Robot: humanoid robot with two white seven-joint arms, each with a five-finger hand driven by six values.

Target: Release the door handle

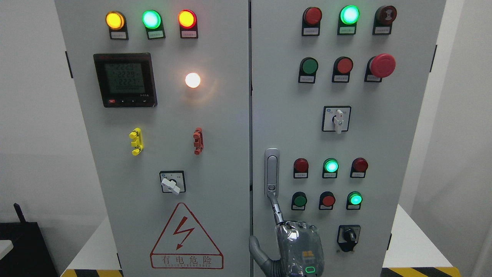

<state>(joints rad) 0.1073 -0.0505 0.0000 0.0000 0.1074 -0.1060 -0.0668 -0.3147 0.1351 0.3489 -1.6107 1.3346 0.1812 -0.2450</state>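
The silver door handle stands upright on the left edge of the right cabinet door. My right hand is just below it, back of the hand toward the camera. Its index finger points straight up, with the tip at the handle's lower end. The thumb sticks out to the left, over the seam between the doors. No finger wraps around the handle. The other fingers are hidden behind the hand. Both doors look closed. My left arm is out of view.
The right door carries several red and green push buttons, a red mushroom button and two rotary switches. The left door has a meter, lamps and a warning triangle. White walls flank the cabinet.
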